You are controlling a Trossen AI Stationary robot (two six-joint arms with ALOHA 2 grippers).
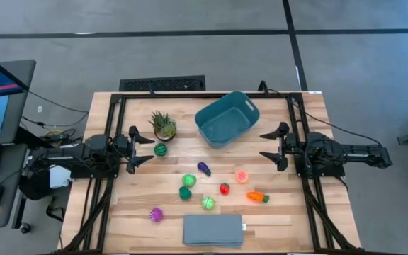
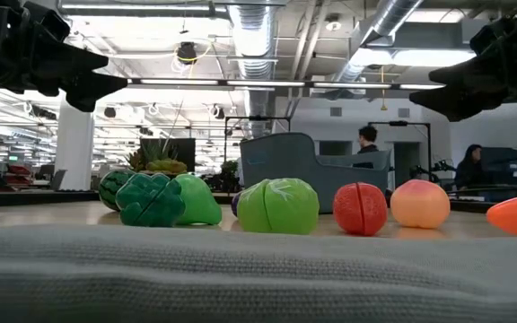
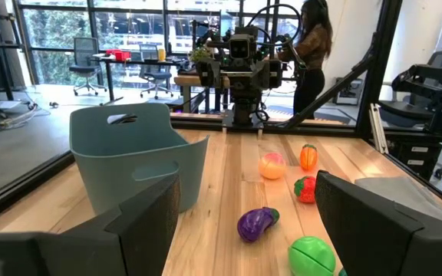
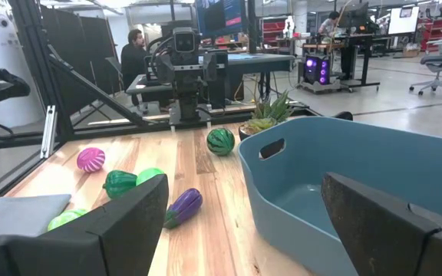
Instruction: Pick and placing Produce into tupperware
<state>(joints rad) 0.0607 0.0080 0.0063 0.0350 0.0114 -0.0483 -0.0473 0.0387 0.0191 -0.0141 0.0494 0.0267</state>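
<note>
1. The left claw (image 1: 142, 149) waits at the left edge of the wooden surface (image 1: 275, 212), raised off it; its two fingers stand apart and hold nothing.
2. The right claw (image 1: 273, 149) waits at the right edge, also raised, its fingers spread wide apart and holding nothing.
3. The teal bin (image 1: 227, 117) sits on the far middle of the surface, turned at an angle. The right wrist view looks into part of it (image 4: 344, 184) and shows nothing in that part.
4. A spiky potted plant (image 1: 163, 125) stands left of the bin, and a striped green ball like a small watermelon (image 1: 161, 149) lies just in front of it, near the left claw.
5. The rest of the toys lie loose on the middle of the surface, none in the bin: a purple eggplant (image 1: 203, 168) nearest the bin, a light green piece (image 1: 189, 180), and a dark green broccoli-like piece (image 1: 185, 192) just beside it.
6. Nearer the front lies a green cabbage-like piece (image 1: 208, 203), with a small red fruit (image 1: 224, 188) to its right.
7. A pink peach (image 1: 241, 176) and an orange carrot (image 1: 256, 196) lie closest to the right claw.
8. A magenta striped ball (image 1: 156, 213) lies apart from the others, toward the front left.
9. A flat grey-blue folded cloth lies at the front edge, in the middle.
10. People (image 2: 367, 139) stand in the room beyond the surface.
</note>
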